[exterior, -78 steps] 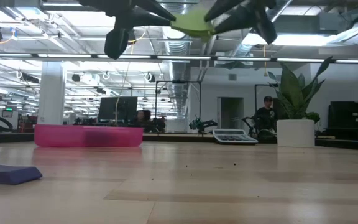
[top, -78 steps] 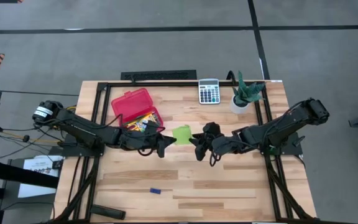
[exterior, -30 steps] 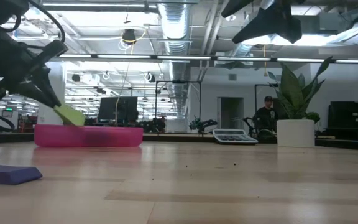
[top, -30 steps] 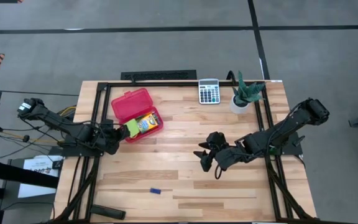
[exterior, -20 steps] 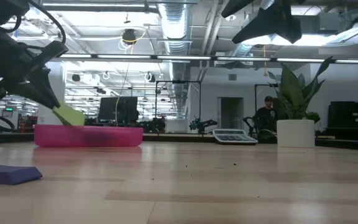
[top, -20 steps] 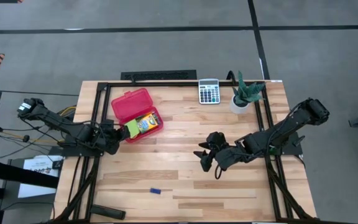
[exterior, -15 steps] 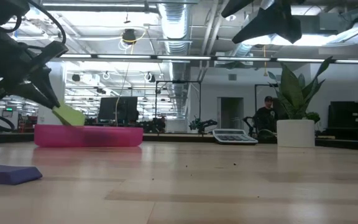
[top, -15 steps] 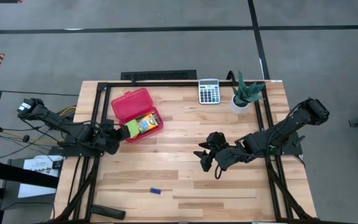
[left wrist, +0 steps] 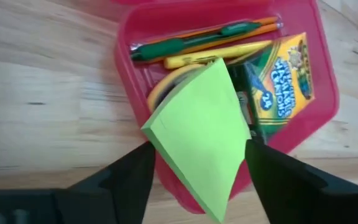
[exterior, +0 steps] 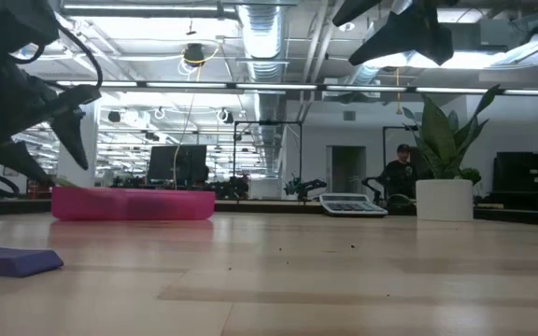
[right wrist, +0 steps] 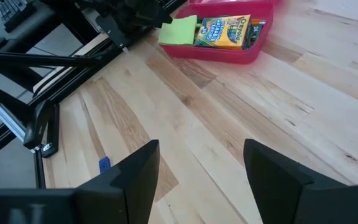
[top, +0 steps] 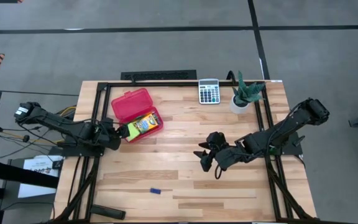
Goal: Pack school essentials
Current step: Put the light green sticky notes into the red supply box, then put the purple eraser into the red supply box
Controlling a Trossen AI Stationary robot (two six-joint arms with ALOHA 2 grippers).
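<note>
Newly released: pad, lime, lying atop the case contents; left gripper fingers now spread either side, not pinching. Right gripper spread, idle mid-bench. Eraser unpacked. Left wrist view shows pen, pencils, crayon box beneath.

Legible print: "24" on crayon box lying in the red case. Brand lettering there reads "Crayola".
</note>
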